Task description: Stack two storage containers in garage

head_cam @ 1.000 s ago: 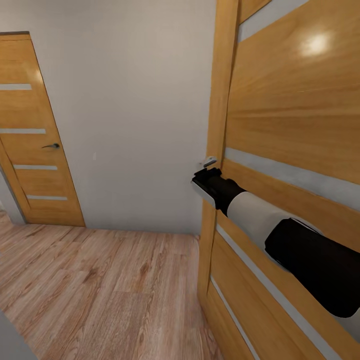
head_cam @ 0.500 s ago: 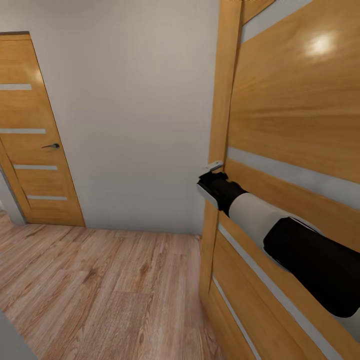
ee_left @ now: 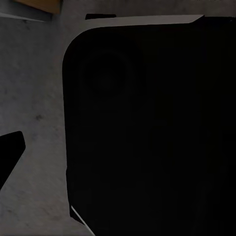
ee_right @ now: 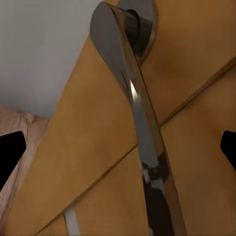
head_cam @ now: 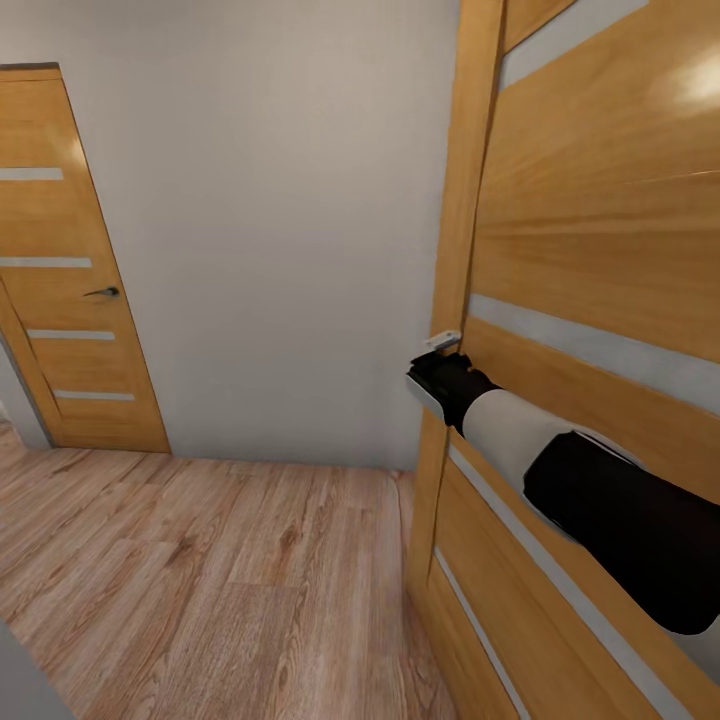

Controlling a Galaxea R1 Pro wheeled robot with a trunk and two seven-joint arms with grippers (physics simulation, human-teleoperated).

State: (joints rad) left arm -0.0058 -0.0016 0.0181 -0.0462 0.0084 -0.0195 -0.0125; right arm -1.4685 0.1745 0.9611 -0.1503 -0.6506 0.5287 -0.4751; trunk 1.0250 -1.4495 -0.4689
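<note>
Two doors are in the head view: the big slatted wooden door (head_cam: 600, 250) right next to the robot and a closed one (head_cam: 60, 260) further down the white wall (head_cam: 270, 220). Compared with a second ago, the near door's edge sits further to the right and the right gripper (head_cam: 438, 362) has gone with it, so my guess is the door is swinging open and the route to the garage is getting cleared. Light plank floor (head_cam: 200, 580) underfoot, so not in the garage yet; no storage containers anywhere here, can't say where they are. Right wrist view adds what the head cam can't: the metal door handle (ee_right: 140, 128) up close, running between two dark fingertips (ee_right: 10, 155) spread wide apart, not clamped on it. Left wrist view is mostly dark, can't tell that claw's state
</note>
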